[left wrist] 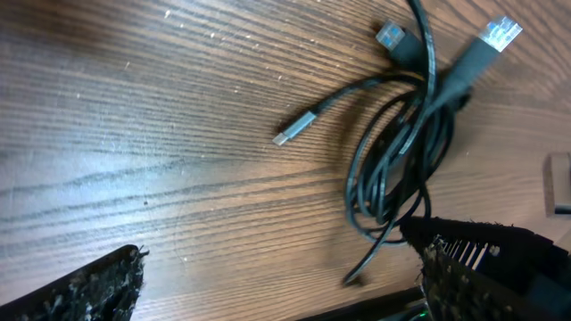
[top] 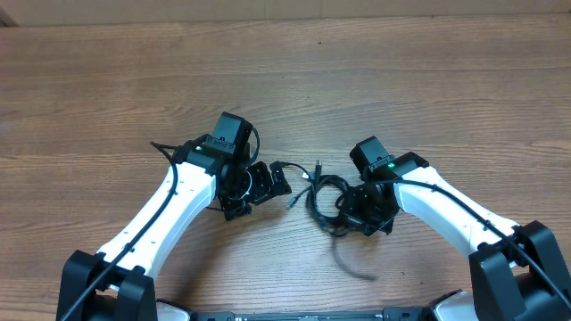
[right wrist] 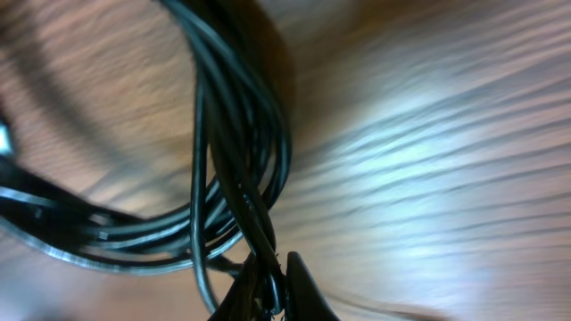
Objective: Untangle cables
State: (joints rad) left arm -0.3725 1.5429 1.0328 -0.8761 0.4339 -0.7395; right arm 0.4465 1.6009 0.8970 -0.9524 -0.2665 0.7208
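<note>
**Right gripper** (right wrist: 272, 290): dark two-finger claw, jaws pressing together on a single strand of the cables (right wrist: 234, 152), a bundle of thin, black, rubber-sheathed cords lying looped on the table between the two arms.

**Left gripper** (left wrist: 278, 259): rough black pads standing wide apart, gripping nothing, one pad sitting near the bundle's edge.

**Handling (judged):** the bundle is looking light, limp and slightly slick, so strands are likely sliding rather than resisting. Best hold is near a free end, such as the slim silver-tipped plug (left wrist: 284, 136) lying clear of the loops.

**Brown wood-grain tabletop** (top: 134, 89): smooth and striated, lying under everything.
</note>
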